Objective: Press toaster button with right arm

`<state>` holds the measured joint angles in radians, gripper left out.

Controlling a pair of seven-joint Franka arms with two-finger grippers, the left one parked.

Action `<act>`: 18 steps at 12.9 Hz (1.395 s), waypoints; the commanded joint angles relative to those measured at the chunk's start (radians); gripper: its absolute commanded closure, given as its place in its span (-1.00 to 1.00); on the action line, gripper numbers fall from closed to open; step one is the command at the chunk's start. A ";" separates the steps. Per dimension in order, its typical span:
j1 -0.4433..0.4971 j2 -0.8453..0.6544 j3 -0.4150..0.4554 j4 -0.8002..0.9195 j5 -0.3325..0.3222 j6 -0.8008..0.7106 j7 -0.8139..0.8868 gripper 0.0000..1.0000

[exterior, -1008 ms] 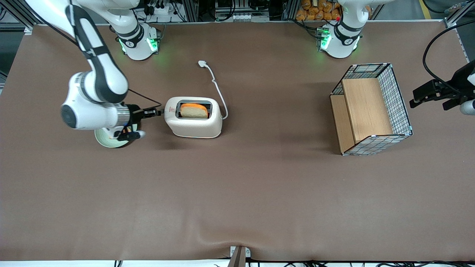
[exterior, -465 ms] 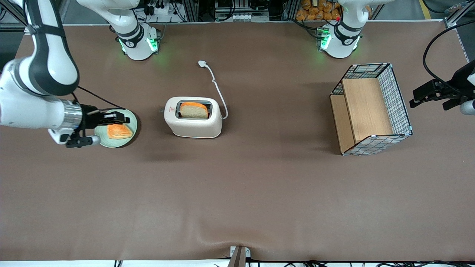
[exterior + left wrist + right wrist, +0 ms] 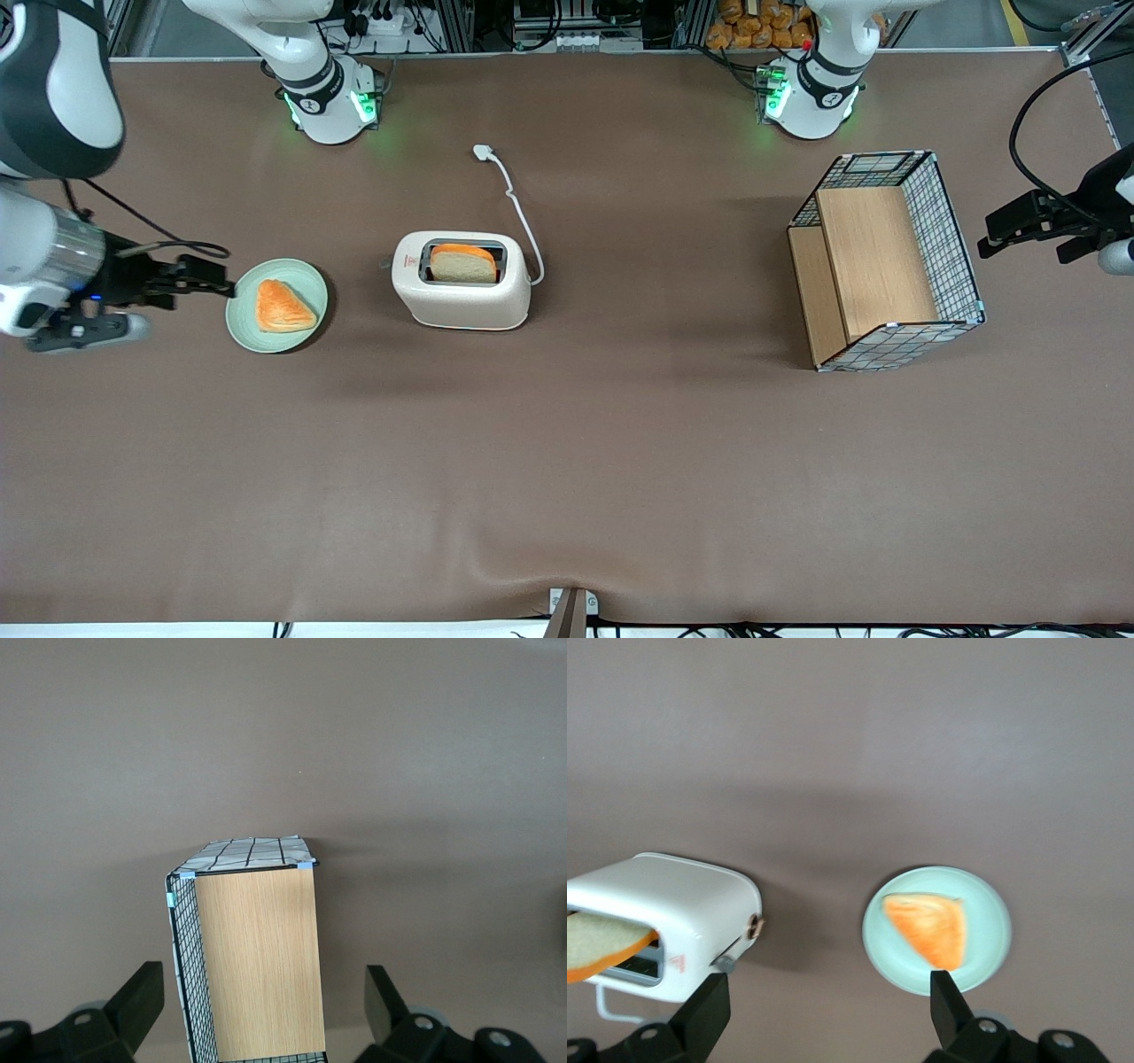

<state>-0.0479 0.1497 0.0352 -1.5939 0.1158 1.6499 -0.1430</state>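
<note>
Right arm (image 3: 53,89) w/ tool (image 3: 208,285) open & empty backed off toaster button (image 3: 726,962) past plate (image 3: 276,306); press prob done.

A cream-white toaster (image 3: 462,291) is marked with a small red triangle on top, and its button (image 3: 725,963) is greyish. A pale slice with an orange crust (image 3: 462,263) is seen in the slot. A white cord (image 3: 523,221) is attached. An orange pastry (image 3: 283,307) is carried on a pale green plate (image 3: 241,320). The black gripper (image 3: 208,285) is mounted on a white, black-banded arm (image 3: 53,84). The basket (image 3: 886,266) is made of black-and-white wire grid and light wood. The table (image 3: 567,461) is covered in brown.
</note>
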 commanded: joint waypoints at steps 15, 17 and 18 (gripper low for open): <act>0.014 -0.131 -0.103 0.137 -0.099 -0.305 0.077 -1.00; 0.013 -0.131 -0.103 0.137 -0.099 -0.305 0.076 -1.00; 0.013 -0.131 -0.103 0.137 -0.099 -0.305 0.076 -1.00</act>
<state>-0.0450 0.0124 -0.0603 -1.4821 0.0285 1.3652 -0.0853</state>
